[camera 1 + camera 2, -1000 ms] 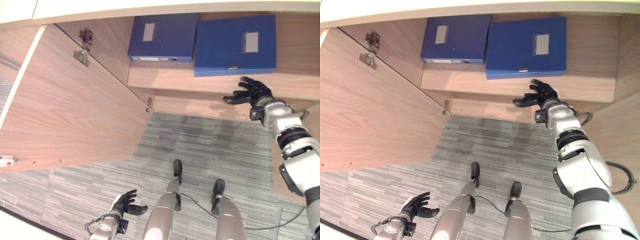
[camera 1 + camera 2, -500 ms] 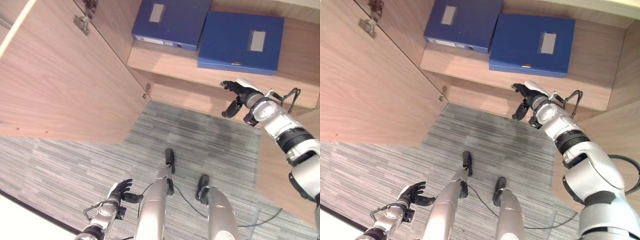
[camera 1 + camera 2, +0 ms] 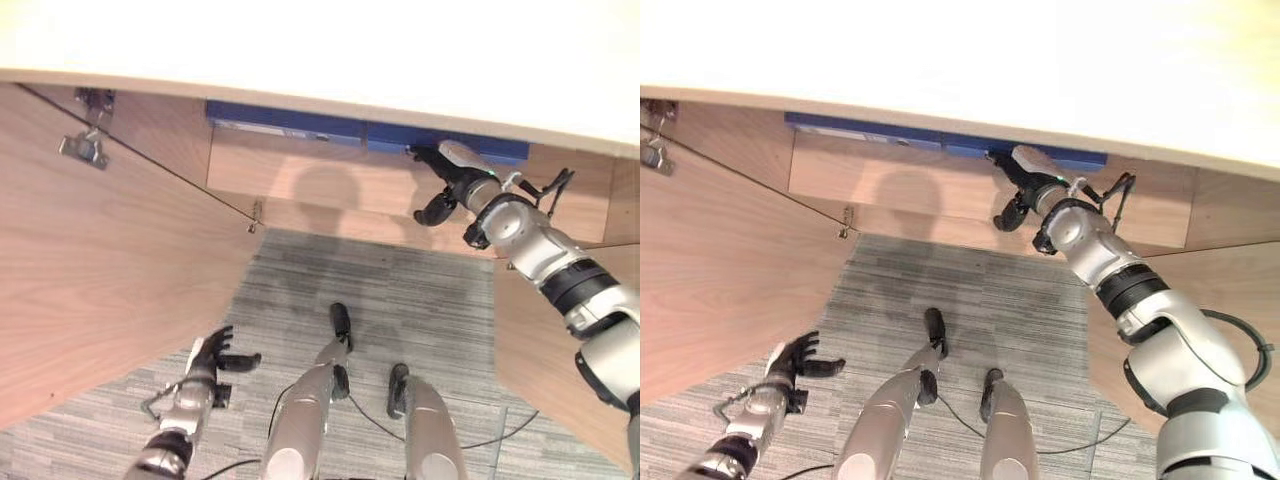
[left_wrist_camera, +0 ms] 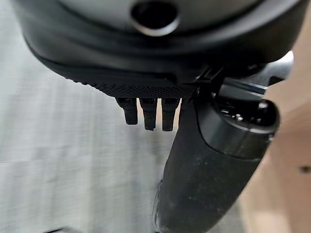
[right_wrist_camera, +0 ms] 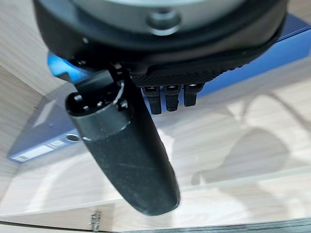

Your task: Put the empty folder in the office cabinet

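Two blue folders lie flat on the cabinet shelf (image 3: pixel 320 185) and show edge-on under the cabinet top: the left folder (image 3: pixel 285 111) and the right folder (image 3: pixel 455 145). My right hand (image 3: pixel 450 180) is at the shelf's front, just below the front edge of the right folder (image 5: pixel 286 43). Its fingers are relaxed and hold nothing. The left folder's spine (image 5: pixel 41 145) lies beyond the right thumb in the right wrist view. My left hand (image 3: pixel 207 354) hangs low over the carpet, open with fingers spread, empty.
The open wooden cabinet door (image 3: pixel 100 290) stands on my left, with a metal hinge (image 3: pixel 84 146) near its top. The pale cabinet top (image 3: pixel 330 40) overhangs the shelf. A wooden side panel (image 3: pixel 560 370) rises on my right. Grey carpet (image 3: pixel 380 280) covers the floor between.
The camera has shifted, so the cabinet top now hides most of both folders. My right hand has turned from spread flat to thumb-down with relaxed fingers, still at the shelf front.
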Controlling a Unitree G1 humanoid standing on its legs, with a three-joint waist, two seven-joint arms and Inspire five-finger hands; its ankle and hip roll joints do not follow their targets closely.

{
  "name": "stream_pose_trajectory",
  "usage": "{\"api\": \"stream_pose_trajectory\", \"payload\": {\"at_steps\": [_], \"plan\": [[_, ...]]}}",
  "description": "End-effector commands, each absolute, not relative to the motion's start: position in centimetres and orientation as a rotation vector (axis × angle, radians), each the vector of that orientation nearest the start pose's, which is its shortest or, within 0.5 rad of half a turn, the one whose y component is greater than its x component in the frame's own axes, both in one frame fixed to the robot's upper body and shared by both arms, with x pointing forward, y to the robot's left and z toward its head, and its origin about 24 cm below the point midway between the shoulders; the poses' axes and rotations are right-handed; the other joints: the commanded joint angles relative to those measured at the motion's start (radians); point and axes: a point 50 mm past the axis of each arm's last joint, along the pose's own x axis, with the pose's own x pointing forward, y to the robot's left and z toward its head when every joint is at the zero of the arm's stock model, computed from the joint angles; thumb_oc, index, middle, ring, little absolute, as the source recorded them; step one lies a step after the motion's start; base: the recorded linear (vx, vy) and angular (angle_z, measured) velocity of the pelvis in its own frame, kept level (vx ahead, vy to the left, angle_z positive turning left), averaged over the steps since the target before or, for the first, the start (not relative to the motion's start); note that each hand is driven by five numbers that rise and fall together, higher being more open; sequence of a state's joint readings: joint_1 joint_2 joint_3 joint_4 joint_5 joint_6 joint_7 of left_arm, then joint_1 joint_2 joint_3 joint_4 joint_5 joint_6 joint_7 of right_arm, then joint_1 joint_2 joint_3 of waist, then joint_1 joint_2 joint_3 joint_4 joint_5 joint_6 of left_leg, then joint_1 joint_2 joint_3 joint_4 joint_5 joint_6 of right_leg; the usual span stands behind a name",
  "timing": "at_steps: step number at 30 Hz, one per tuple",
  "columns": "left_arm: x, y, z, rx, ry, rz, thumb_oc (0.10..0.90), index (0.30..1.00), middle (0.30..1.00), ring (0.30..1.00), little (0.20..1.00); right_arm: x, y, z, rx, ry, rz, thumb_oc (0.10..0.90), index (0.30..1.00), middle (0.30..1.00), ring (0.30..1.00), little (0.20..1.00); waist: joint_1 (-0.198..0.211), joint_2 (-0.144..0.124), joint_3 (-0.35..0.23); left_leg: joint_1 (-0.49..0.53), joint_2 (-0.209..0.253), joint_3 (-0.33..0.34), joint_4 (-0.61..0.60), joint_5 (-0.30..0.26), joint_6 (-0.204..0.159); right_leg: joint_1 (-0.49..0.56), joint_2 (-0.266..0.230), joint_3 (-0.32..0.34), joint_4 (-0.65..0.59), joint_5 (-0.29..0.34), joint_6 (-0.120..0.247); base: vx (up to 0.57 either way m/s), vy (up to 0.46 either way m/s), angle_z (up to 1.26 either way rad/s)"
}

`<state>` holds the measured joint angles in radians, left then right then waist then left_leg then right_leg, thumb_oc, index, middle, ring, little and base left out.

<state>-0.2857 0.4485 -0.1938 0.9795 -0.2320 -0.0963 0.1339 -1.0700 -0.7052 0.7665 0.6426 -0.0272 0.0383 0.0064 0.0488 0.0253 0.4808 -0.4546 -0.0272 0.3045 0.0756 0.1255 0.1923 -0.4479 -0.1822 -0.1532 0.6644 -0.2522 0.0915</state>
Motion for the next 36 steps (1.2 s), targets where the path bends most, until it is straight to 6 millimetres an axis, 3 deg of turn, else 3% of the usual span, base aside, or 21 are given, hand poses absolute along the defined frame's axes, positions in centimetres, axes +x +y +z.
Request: {"api": "stream_pose_trajectory", "payload": {"at_steps": [1,2,3,5,8,14,17,22,26,33,36], "plan": [[19.7,29.8,-9.1,0.349,0.77,0.322,0.8,0.9,0.9,0.9,0.9,39.9,-15.4,24.4,-1.135,-0.359,0.2,0.8,0.9,0.9,0.9,0.9,0.024,-0.022,-0.021,0.051,0.051,-0.016,-0.01,-0.066,-0.175,0.037,0.028,-0.033,-0.192,0.137,-0.009,0.1,-0.022,-0.53],[19.2,30.0,-9.4,0.347,0.795,0.335,0.8,0.9,0.9,0.9,0.9,39.8,-14.8,24.0,-1.146,-0.356,0.231,0.8,0.9,0.9,0.9,0.9,0.012,-0.037,-0.019,0.067,0.065,-0.006,-0.006,-0.086,-0.185,0.002,0.025,-0.073,-0.306,0.181,0.011,0.1,-0.019,-0.6],[19.1,30.0,-9.4,0.346,0.795,0.335,0.8,0.9,0.9,0.9,0.9,39.8,-14.8,24.0,-1.147,-0.356,0.232,0.8,0.9,0.9,0.9,0.9,0.012,-0.036,-0.019,0.068,0.067,-0.007,-0.005,-0.087,-0.186,0.006,0.027,-0.074,-0.311,0.183,0.011,0.16,-0.049,-0.64],[18.5,29.8,-9.9,0.34,0.819,0.335,0.8,0.9,0.9,0.9,0.9,39.6,-14.2,23.2,-1.165,-0.348,0.273,0.8,0.9,0.9,0.9,0.9,-0.004,-0.06,-0.003,0.107,0.065,0.004,0.011,-0.119,-0.197,0.006,0.029,-0.126,-0.503,0.277,0.045,0.14,-0.037,-0.37],[18.7,29.4,-9.9,0.324,0.806,0.327,0.8,0.9,0.9,0.9,0.9,39.8,-15.3,22.4,-1.187,-0.297,0.257,0.8,0.9,0.9,0.9,0.9,-0.002,-0.078,-0.002,0.098,0.052,0.01,0.028,-0.124,-0.205,0.058,0.036,-0.144,-0.609,0.317,0.051,0.03,-0.066,-0.08],[18.9,28.2,-10.1,0.309,0.784,0.292,0.8,0.9,0.9,0.9,0.9,40.3,-16.0,22.3,-1.313,-0.263,0.219,0.8,0.9,0.9,0.9,0.9,0.007,-0.075,-0.003,0.074,0.054,-0.005,0.019,-0.122,-0.206,0.062,0.055,-0.141,-0.633,0.338,0.043,-0.01,-0.06,0.1],[18.9,27.7,-10.3,0.307,0.786,0.274,0.8,0.9,0.9,0.9,0.9,41.2,-16.9,22.5,-1.478,-0.211,0.143,0.8,0.9,0.9,0.9,0.9,0.011,-0.065,-0.008,0.063,0.053,-0.014,0.008,-0.117,-0.208,0.056,0.057,-0.142,-0.63,0.333,0.037,0.0,-0.029,-0.03],[19.2,27.4,-10.3,0.307,0.788,0.272,0.8,0.9,0.9,0.9,0.9,42.1,-18.2,22.7,-1.556,-0.157,0.02,0.8,0.9,0.9,0.9,0.9,0.018,-0.05,-0.017,0.066,0.049,-0.024,-0.013,-0.106,-0.212,0.056,0.062,-0.14,-0.629,0.326,0.032,0.01,-0.015,0.06],[19.7,27.1,-10.2,0.31,0.776,0.27,0.8,0.9,0.9,0.9,0.9,42.2,-18.3,22.7,-1.503,-0.168,-0.032,0.8,0.9,0.9,0.9,0.9,0.023,-0.043,-0.027,0.079,0.043,-0.027,-0.031,-0.099,-0.214,0.065,0.064,-0.139,-0.632,0.323,0.031,0.01,-0.002,0.06],[20.3,26.7,-9.8,0.299,0.738,0.266,0.8,0.9,0.9,0.9,0.9,42.1,-16.2,22.9,-1.401,-0.237,0.019,0.8,0.9,0.9,0.9,0.9,0.029,-0.038,-0.042,0.101,0.033,-0.038,-0.045,-0.1,-0.211,0.081,0.062,-0.132,-0.629,0.317,0.031,0.0,0.003,0.03],[21.2,26.4,-9.5,0.318,0.718,0.276,0.8,0.9,0.9,0.9,0.9,42.3,-15.2,24.1,-1.301,-0.295,-0.024,0.8,0.9,0.9,0.9,0.9,0.037,-0.035,-0.027,0.091,0.03,-0.041,-0.026,-0.105,-0.206,0.077,0.058,-0.133,-0.61,0.309,0.025,-0.04,-0.009,0.0]]}}
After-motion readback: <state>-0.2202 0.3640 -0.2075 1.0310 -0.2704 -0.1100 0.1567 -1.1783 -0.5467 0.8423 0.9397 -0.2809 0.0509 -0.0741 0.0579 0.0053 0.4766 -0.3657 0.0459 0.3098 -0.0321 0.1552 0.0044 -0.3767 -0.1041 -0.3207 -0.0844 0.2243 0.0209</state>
